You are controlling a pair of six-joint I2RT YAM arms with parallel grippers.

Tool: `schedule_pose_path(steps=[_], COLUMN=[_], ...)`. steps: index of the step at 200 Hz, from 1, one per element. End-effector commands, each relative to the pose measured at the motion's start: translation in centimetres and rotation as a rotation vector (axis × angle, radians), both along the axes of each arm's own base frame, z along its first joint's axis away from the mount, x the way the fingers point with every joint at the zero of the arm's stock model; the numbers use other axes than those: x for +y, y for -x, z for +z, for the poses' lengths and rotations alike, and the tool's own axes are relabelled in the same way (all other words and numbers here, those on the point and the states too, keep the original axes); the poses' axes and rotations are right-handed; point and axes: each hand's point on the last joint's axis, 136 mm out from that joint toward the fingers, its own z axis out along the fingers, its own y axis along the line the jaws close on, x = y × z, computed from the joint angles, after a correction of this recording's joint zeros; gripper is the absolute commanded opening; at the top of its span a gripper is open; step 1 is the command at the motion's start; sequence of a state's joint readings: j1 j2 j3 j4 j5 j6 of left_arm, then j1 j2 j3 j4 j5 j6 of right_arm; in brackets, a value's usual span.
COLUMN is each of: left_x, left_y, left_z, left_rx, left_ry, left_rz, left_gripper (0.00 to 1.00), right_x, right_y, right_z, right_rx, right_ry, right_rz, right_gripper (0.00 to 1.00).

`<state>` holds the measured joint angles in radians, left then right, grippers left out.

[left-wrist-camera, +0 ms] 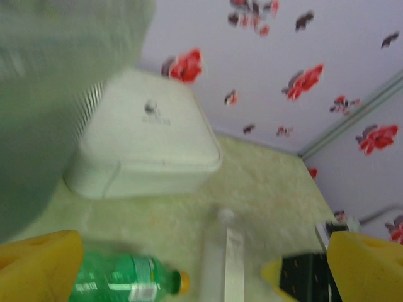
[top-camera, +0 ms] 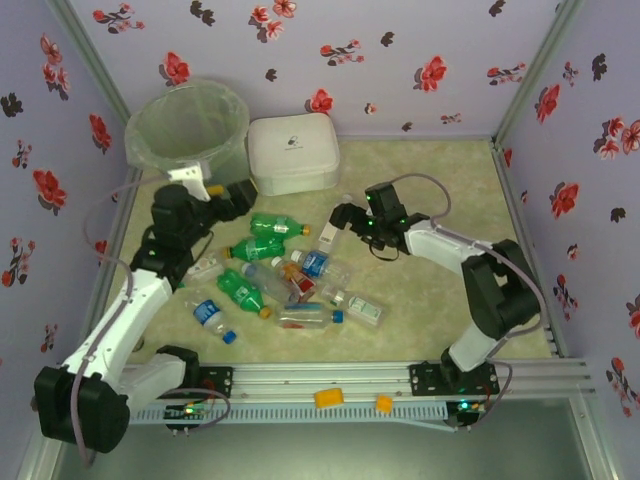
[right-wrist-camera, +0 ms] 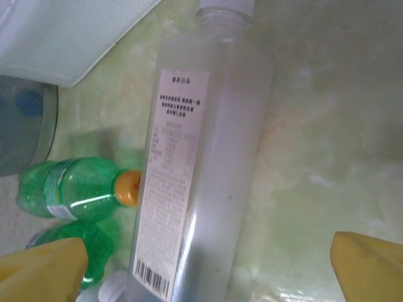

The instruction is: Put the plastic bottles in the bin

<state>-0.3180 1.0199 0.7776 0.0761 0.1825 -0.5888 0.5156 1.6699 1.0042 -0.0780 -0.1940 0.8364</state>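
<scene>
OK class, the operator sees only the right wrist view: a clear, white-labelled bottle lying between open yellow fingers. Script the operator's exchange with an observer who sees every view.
Operator: I can't find the bin from here. Where is it?
Observer: The bin stands in the far left corner of the table, right beside the white box.
Operator: And what is the other arm up to?
Observer: The left tool is open and holds nothing. It sits close to the bin, with a green bottle lying on the table by its fingers.
</scene>
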Motion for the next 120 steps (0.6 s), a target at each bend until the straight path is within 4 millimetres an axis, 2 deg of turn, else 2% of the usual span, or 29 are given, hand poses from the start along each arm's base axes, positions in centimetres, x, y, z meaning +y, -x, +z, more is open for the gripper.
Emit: schedule_pose_path(steps=[1,25,45,77,120], left_x=[-1.3,-3.0,-4.2,-5.9,-7.8], left_y=[0.2,1.3,1.9,2.1,1.6], left_z=[-1.1,-4.7,-6.5,-7.8,-8.1], left_rx=[-0.006,0.067,0.100,0.124,0.119], left_ry=[0.079,0.091,0.101,0.088,0.084], left_rz=[0.005,-0.025,-0.048,-0.088,-0.121], left_gripper=[1.00,1.00,1.00,1.00,1.00], right_x=[0.8,1.8,2.1,2.0,1.3], right_y=[-1.8,-2.9,-3.7,-4.3,-4.7], right_z=[-0.9,-2.2,-3.2,-4.5,-6.2], right_rx=[0.015,0.035,0.041,0.045,0.052], right_ry=[0.010,0.038,0.066,0.129,0.165], right_rz=[-0.046,-0.049,-0.060,-0.072,-0.109], right_gripper=[1.00,1.00,1.00,1.00,0.94])
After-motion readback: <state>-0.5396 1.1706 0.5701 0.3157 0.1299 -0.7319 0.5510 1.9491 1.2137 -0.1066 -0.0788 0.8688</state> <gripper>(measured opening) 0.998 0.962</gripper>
